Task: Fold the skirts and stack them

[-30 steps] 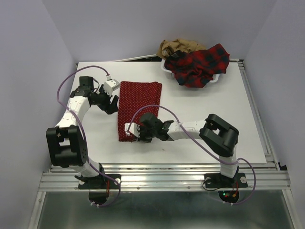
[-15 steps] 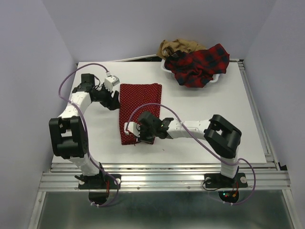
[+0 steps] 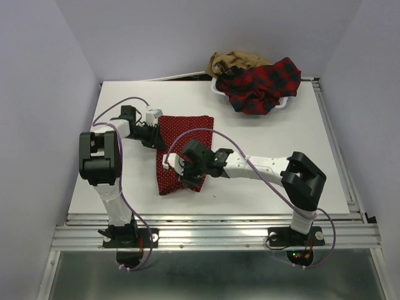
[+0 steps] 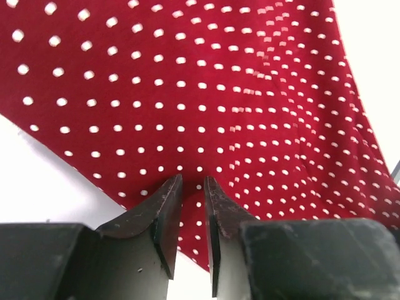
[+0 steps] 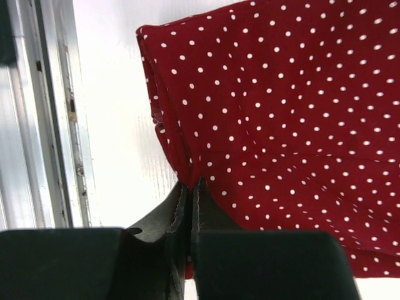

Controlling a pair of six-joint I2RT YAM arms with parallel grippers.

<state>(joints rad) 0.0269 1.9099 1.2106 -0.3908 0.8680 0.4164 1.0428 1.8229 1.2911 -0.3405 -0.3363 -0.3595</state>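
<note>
A red skirt with tiny white dots point(image 3: 185, 145) lies on the white table point(image 3: 262, 147), left of middle, with its near edge lifted. My right gripper point(image 3: 187, 177) is at its near edge and is shut on a pinched fold of the cloth point(image 5: 190, 185). My left gripper point(image 3: 157, 133) is at the skirt's far left edge. Its jaws stand a narrow gap apart over that edge point(image 4: 192, 182), with the dotted skirt point(image 4: 206, 94) filling the left wrist view. A red-and-black plaid skirt point(image 3: 262, 82) and a tan-brown skirt point(image 3: 234, 60) are heaped in the basket.
A white mesh basket point(image 3: 280, 102) stands at the table's back right corner. The metal rail point(image 3: 212, 234) runs along the near edge, also seen as the rail point(image 5: 47, 112) close to the skirt's corner. Purple cables loop over both arms.
The left arm has swung in to the skirt's left edge and its jaws have narrowed. The right gripper has shut on the near edge, and the near part of the skirt has shifted slightly.
</note>
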